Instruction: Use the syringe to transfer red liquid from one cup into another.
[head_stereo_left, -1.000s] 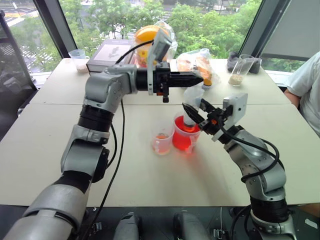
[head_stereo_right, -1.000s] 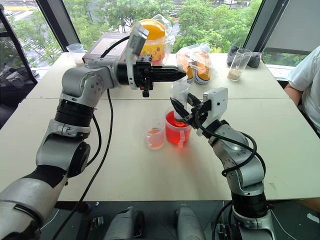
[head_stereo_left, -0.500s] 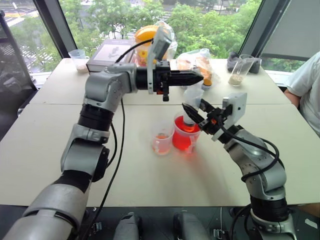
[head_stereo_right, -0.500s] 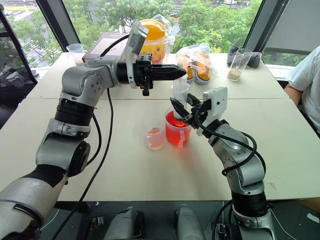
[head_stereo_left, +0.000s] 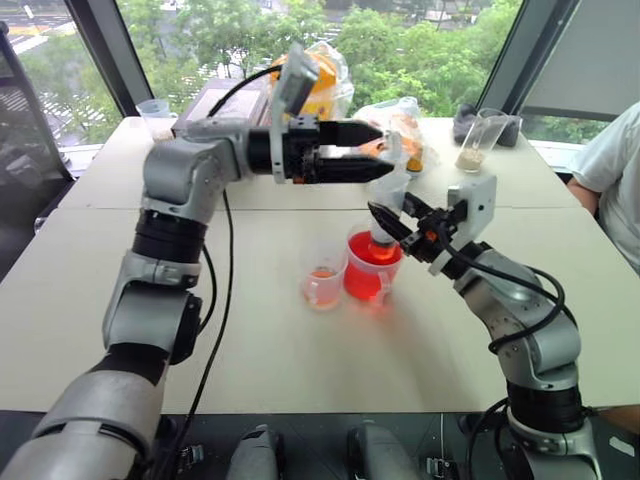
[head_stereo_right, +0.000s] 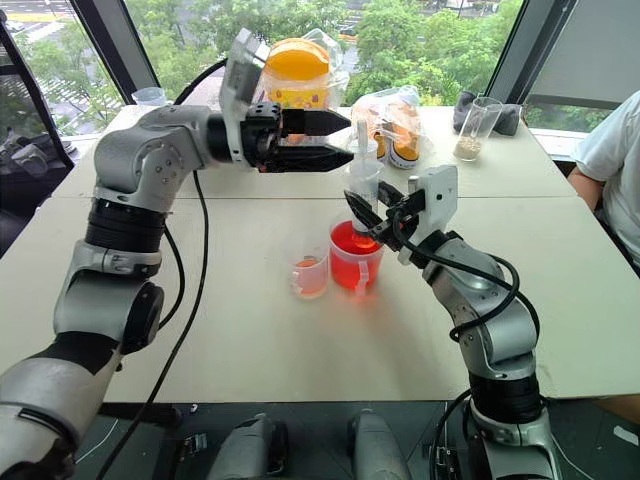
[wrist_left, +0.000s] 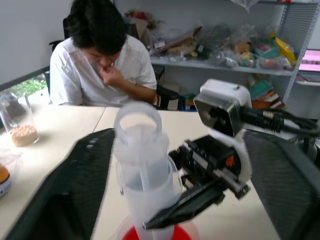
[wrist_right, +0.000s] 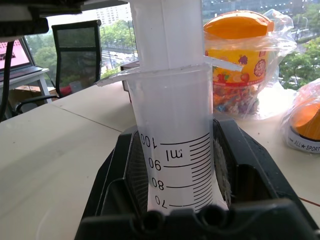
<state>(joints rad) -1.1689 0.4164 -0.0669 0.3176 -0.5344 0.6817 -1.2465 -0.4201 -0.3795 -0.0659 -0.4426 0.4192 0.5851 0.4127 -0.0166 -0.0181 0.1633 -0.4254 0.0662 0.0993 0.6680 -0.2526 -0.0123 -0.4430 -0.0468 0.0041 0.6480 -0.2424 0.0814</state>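
The clear syringe (head_stereo_left: 386, 196) stands upright with its tip down in the wider cup (head_stereo_left: 392, 262), which holds the red liquid (head_stereo_left: 364, 281), at the table's middle. My right gripper (head_stereo_left: 384, 222) is shut on the syringe's barrel (wrist_right: 176, 150) just below its flange. From the left, my left gripper (head_stereo_left: 378, 150) reaches in level. It is open, one finger (wrist_left: 75, 190) on each side of the white plunger top (wrist_left: 137, 120), not pressing it. The smaller cup (head_stereo_left: 322, 286) with an orange tint low down stands just left of the red cup.
Along the far table edge stand a jar with an orange lid in a plastic bag (head_stereo_right: 295, 65), a dark box (head_stereo_left: 215, 100), snack bags (head_stereo_left: 402, 125) and two clear cups with pale powder (head_stereo_left: 157, 120) (head_stereo_left: 478, 142). A person in white (head_stereo_left: 615, 170) sits at the right edge.
My left gripper has gone from shut to open and drawn back to the left, so its fingers now stand around the plunger top. The right gripper still holds the syringe in the red cup.
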